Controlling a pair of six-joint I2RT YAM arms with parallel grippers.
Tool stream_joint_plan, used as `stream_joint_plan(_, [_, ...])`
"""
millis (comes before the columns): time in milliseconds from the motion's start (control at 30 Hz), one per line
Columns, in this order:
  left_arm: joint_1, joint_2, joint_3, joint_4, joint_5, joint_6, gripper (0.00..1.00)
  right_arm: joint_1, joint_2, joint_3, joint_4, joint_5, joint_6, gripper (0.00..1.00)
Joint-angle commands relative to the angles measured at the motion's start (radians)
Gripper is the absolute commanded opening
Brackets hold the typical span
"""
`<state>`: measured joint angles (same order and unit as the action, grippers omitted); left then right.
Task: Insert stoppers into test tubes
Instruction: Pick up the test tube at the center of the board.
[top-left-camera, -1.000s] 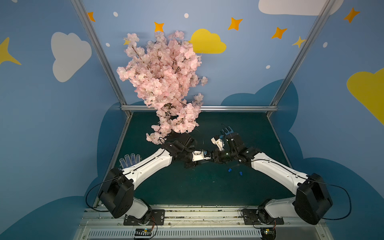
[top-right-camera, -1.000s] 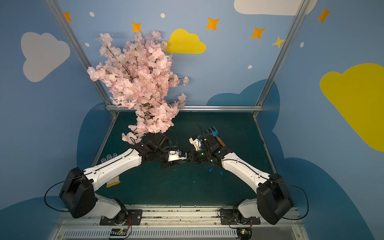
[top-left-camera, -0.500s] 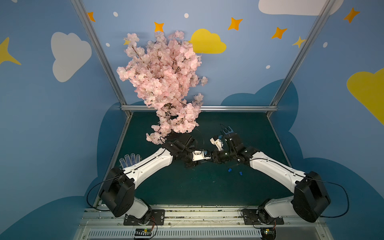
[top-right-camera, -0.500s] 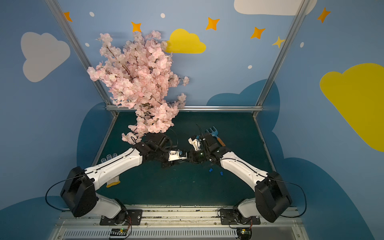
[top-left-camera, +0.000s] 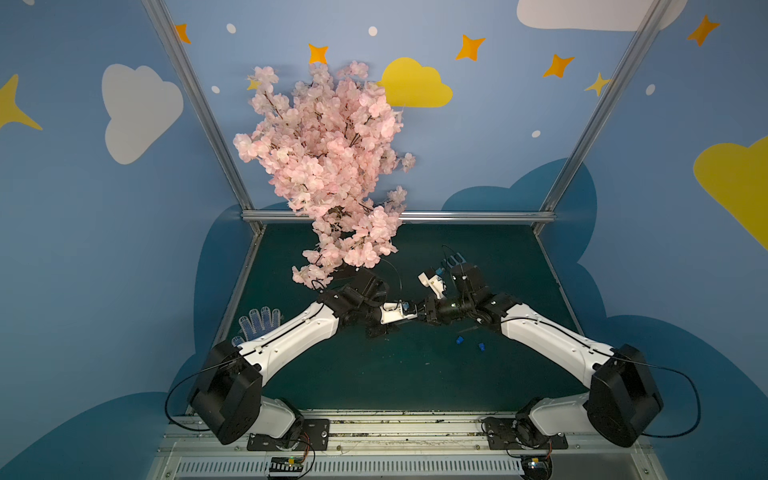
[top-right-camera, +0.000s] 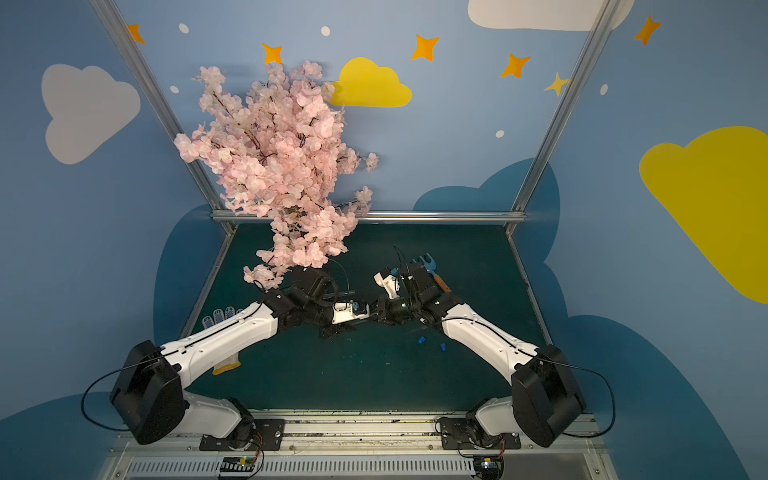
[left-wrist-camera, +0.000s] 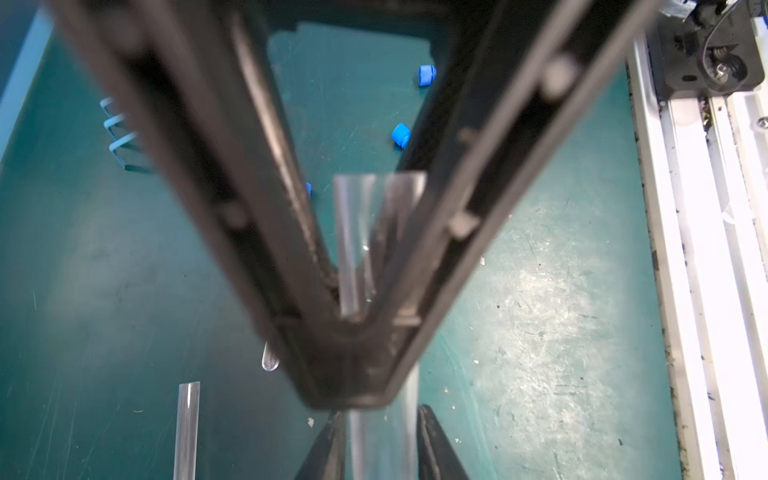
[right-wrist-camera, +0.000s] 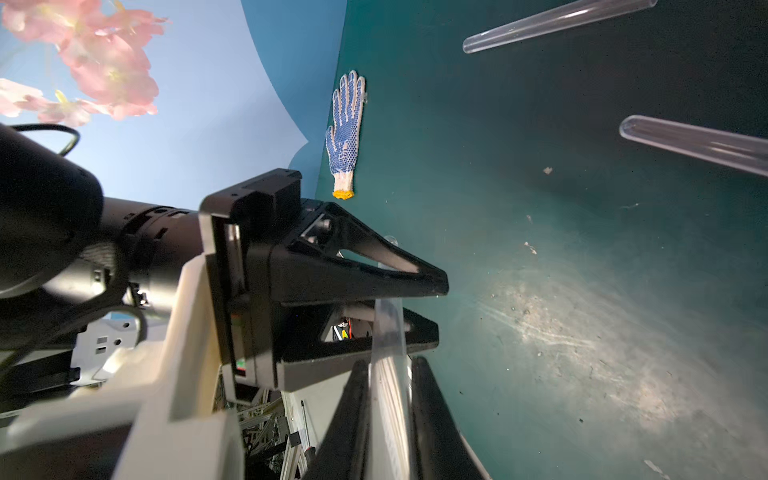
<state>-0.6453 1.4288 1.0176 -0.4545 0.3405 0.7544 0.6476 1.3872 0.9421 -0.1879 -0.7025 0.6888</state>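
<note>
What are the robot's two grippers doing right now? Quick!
Left gripper: jaws around the test tube; grip cannot be told.
Right gripper: closed, holding the same test tube.

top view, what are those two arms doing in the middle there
It looks like a handover over the mat. The right gripper is shut on one tube. The same tube also runs between the fingers of the left gripper, but it is unclear whether they grip it. Its open end has no stopper yet. The stoppers lie loose on the mat, and two spare tubes lie nearby.
</note>
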Motion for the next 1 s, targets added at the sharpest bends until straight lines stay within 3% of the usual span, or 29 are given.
stream_joint_plan(0, [0.006, -0.026, -0.006, 0.026, 0.036, -0.003, 0.27, -0.01, -0.039, -0.021, 0.018, -0.03, 0.009, 0.09])
stream_joint_plan(400, [0.007, -0.048, -0.016, 0.013, 0.056, 0.006, 0.07, -0.018, -0.048, -0.029, 0.009, -0.025, 0.009, 0.08])
stream_joint_plan(433, [0.007, -0.052, -0.016, 0.016, 0.057, 0.006, 0.05, -0.018, -0.049, -0.031, 0.007, -0.021, 0.01, 0.1])
stream_joint_plan(533, [0.008, -0.059, -0.02, 0.027, 0.047, 0.005, 0.03, -0.022, -0.066, -0.031, 0.007, -0.008, 0.005, 0.3])
stream_joint_plan(700, [0.009, -0.052, -0.024, 0.007, -0.012, 0.019, 0.03, -0.081, -0.166, -0.058, 0.011, 0.035, -0.022, 0.4])
stream_joint_plan(867, [0.016, -0.035, -0.022, -0.031, -0.077, 0.001, 0.03, -0.207, -0.285, -0.081, -0.093, 0.121, -0.147, 0.41])
stream_joint_plan(967, [0.017, -0.028, -0.035, -0.029, -0.1, -0.034, 0.02, -0.265, -0.31, -0.037, -0.155, 0.233, -0.299, 0.41])
